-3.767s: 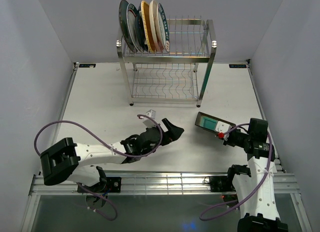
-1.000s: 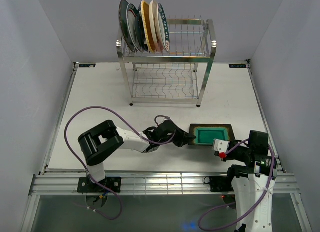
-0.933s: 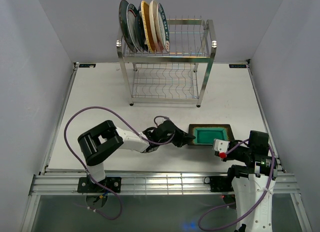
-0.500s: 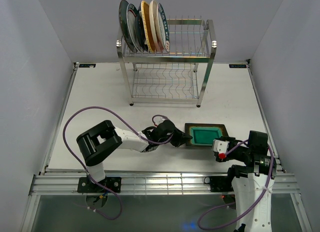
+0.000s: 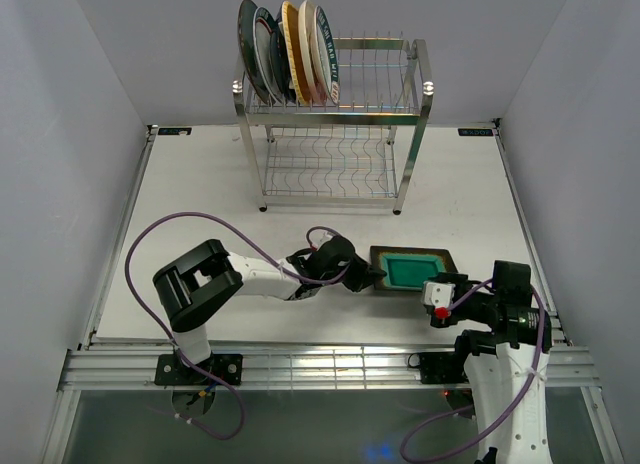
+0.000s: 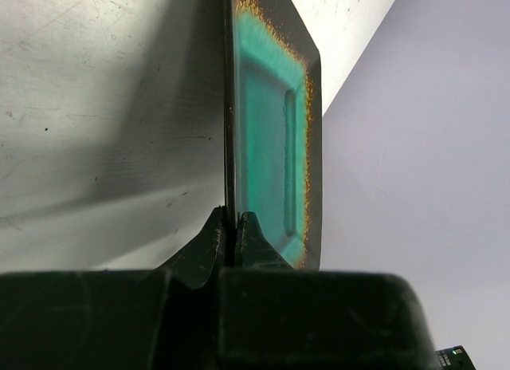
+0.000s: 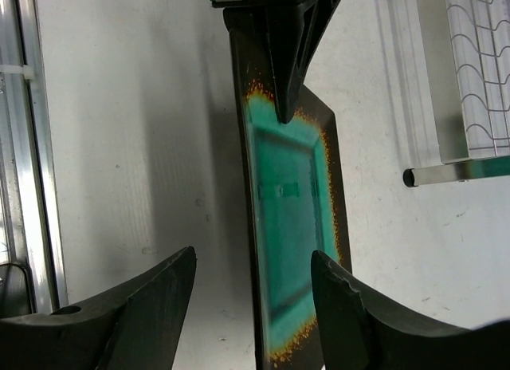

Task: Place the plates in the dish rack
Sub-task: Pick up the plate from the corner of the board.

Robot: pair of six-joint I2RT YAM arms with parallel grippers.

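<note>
Plate [image 5: 408, 269] (green, square, brown-rimmed) lies level and low over the surface [image 5: 200, 204], at about 5 o'clock from the rack [image 5: 330, 134]. Left pincer [image 5: 374, 277] is clamped on its 9 o'clock rim, fingers pinched tight on the edge. Right pincer [image 5: 443, 284] sits at the plate's 4 o'clock corner, fingers spread either side of that edge; whether it touches I cannot tell. Other plates [image 5: 288, 52] stand upright at the 9 o'clock end of the rack's top tier.

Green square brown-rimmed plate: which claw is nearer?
Left. The left claw is shut on the green square brown-rimmed plate; the right claw stands open around its opposite edge, not touching.
</note>
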